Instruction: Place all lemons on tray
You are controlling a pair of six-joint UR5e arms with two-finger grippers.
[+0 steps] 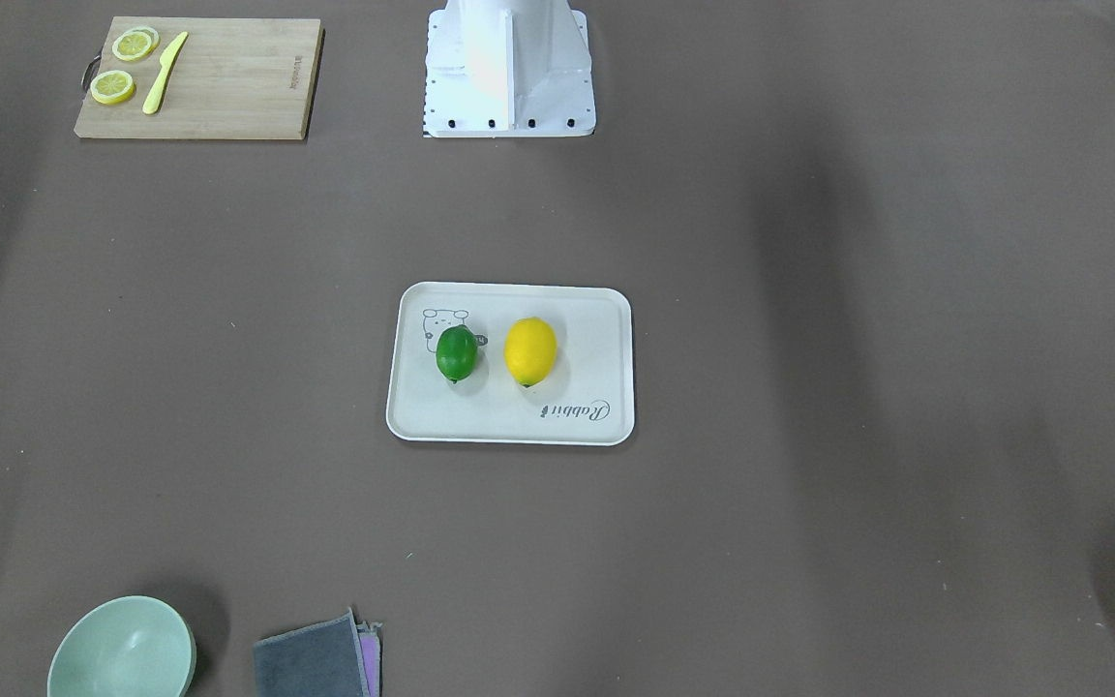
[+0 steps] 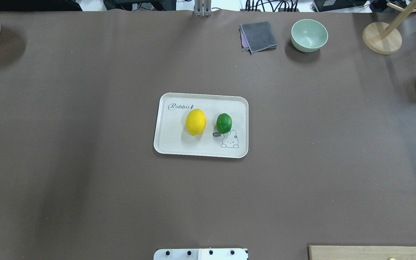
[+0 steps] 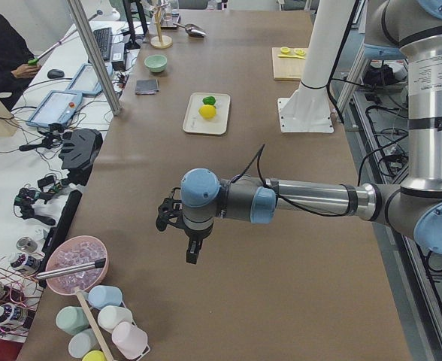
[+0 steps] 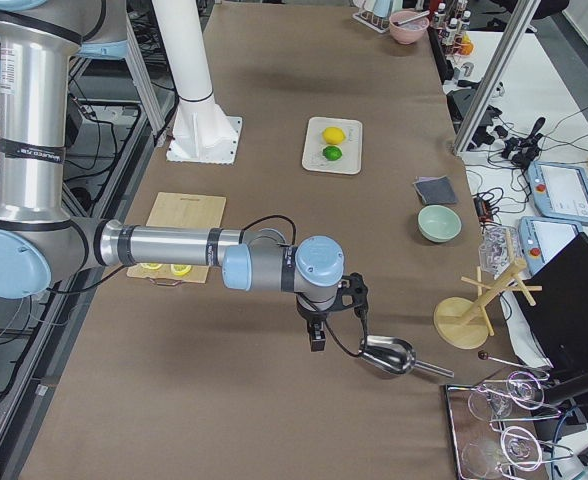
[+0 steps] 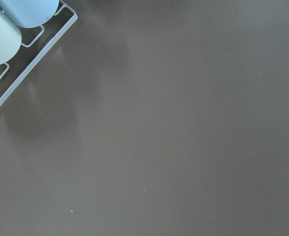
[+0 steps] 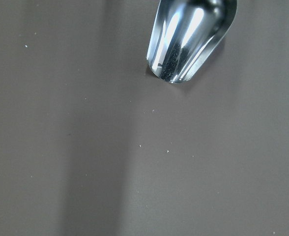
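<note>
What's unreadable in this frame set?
Left pincer: left side view only, too small; open or shut unknown.
Right pincer: same, right side view.
Board: cut off by overhead's bottom edge.
Scoop: handle past right wrist view's top edge.

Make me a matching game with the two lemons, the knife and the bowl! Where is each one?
Things:
1. yellow lemon
2. green lemon
3. knife
4. bowl

Places:
A. beside the cloth
B. on the tray, by the drawing
C. on the board
D. on the tray, by the word Rabbit

Pairs: 1-D, 2-B, 3-C, 4-A
</note>
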